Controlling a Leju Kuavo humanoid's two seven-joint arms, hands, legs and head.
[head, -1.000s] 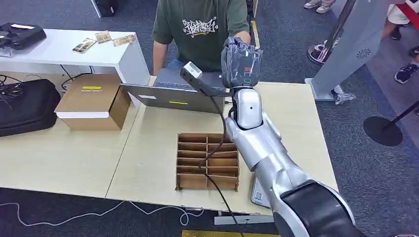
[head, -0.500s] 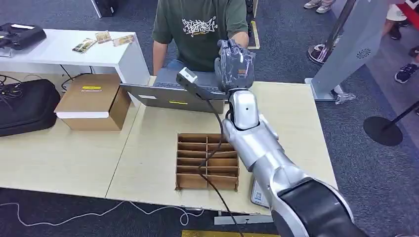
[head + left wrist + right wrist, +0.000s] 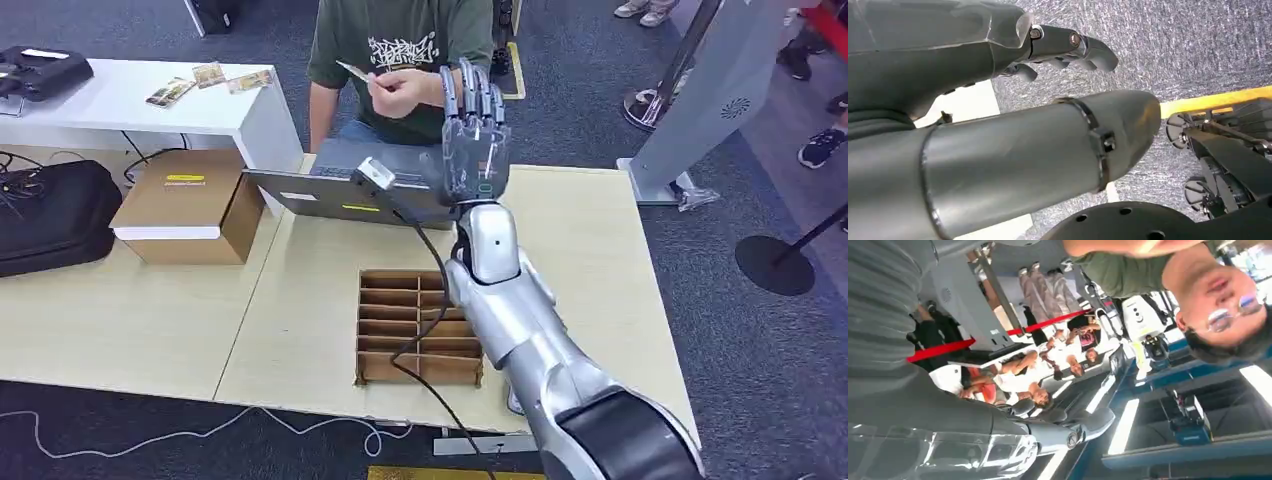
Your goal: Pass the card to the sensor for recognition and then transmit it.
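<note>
The robot's right hand [image 3: 473, 135] is raised over the far edge of the table [image 3: 600, 260] with its fingers straight, spread and empty, which suggests the card has been handed over. The card [image 3: 352, 71] is now pinched in the hand [image 3: 405, 88] of the person [image 3: 400, 50] seated beyond the laptop [image 3: 340, 195]. Half a second ago the fingers were curled in; the left hand [image 3: 998, 75] hangs open above the floor.
</note>
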